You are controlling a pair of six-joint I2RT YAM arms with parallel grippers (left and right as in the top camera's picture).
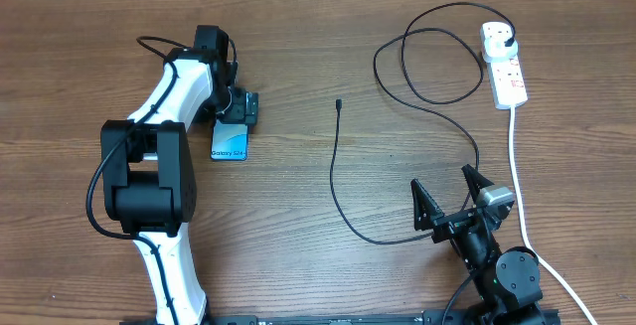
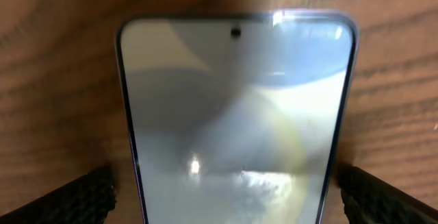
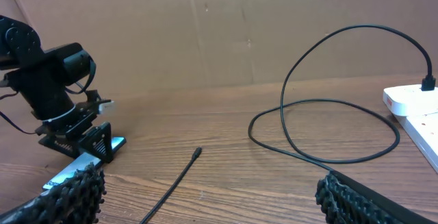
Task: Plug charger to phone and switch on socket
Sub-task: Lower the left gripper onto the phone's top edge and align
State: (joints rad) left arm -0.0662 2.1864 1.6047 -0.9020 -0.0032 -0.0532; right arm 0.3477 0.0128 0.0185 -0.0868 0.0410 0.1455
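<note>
Nearest the base, the right gripper is held well above the table, its jaws spread wide with nothing between them. Just beyond it the charger curves across the wood, its connector tip lying loose mid-table, well apart from the phone. The phone lies flat and screen up to the left. The left gripper straddles its far end, jaws spread, fingers just beside its edges. At the far right, the black plug sits in the white socket.

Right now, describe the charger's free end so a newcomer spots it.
Start at the white socket at the table's far right. Follow the thin black charger plugged into it, not the thick white cord, to mid-table. Its connector tip lies alone on wood, between socket and phone.
</note>
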